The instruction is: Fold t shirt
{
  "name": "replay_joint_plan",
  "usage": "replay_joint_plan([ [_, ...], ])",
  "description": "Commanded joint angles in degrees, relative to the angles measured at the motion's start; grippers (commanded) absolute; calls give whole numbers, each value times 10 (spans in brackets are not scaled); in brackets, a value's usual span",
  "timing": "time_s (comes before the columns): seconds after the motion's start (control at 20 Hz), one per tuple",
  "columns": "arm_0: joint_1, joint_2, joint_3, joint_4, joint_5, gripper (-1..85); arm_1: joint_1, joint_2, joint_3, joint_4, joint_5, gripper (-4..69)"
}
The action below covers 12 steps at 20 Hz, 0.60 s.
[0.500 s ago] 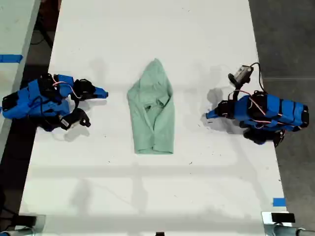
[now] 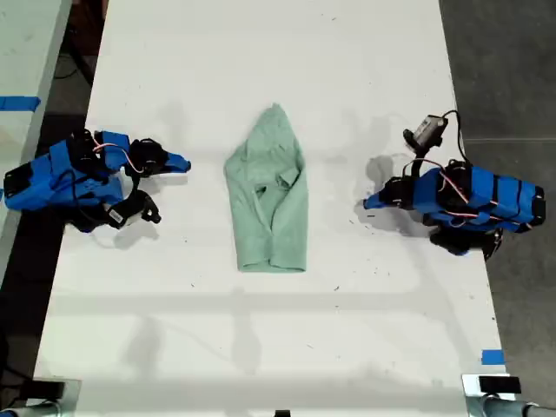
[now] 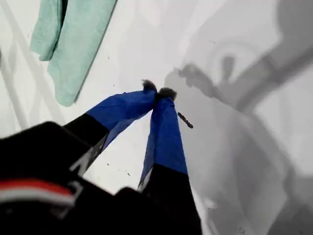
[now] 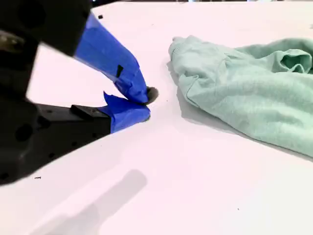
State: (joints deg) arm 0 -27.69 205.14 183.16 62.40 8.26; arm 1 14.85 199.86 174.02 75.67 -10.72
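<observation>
Shirt point(image 2: 269, 195) lies about mid-table point(image 2: 261, 347) in the exterior view, between the two arms and touching neither. It is pale mint green and soft, folded into a narrow upright strip. The far end tapers to a rounded point and the near end is cut square by a straight hem. The edge toward the exterior view's right runs nearly straight. The edge toward that view's left bulges at the upper part, with creases and a loose overlapping flap near the middle.

First wrist view shows the shirt point(image 3: 73, 44) as two flat layered bands ending in a rounded corner, well apart from the tips. Second wrist view has it point(image 4: 244, 93) closer — thick, wrinkled, with a rolled edge and a small puckered fold on top.

My first gripper point(image 3: 157, 93) has its blue fingers pressed together at the tips, with nothing between them. In the exterior view it point(image 2: 368, 204) sits low on the table at that view's right, pointing at the shirt.

My second gripper point(image 4: 145, 104) is likewise closed tip to tip and empty, just above the white surface. In the exterior view it point(image 2: 184, 163) sits at the left — near the shirt's bulging shoulder, with bare table between.
</observation>
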Motion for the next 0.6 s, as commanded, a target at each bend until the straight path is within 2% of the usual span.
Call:
replay_joint_plan([
  [0.0,-4,4,9,-11,-6,-1,24,6,40,4,-20,13],
  [0.05,-19,4,4,-15,-31,-2,22,6,32,-1,-33,12],
  [0.15,4,-6,-33,-55,-47,-3,-4,-20,7,-18,-25,11],
  [0.2,11,-59,-58,-76,-59,-3,-8,-71,-7,-47,-20,13],
  [0.35,81,-447,-273,-117,-113,-3,-33,-397,-182,-132,-11,52],
  [0.45,129,-684,-470,-101,-120,-3,-84,-628,-371,-122,23,237],
  [0.5,151,-753,-541,-96,-120,18,-109,-705,-448,-120,36,271],
  [0.55,175,-806,-595,-82,-129,78,-132,-766,-515,-113,47,306],
])
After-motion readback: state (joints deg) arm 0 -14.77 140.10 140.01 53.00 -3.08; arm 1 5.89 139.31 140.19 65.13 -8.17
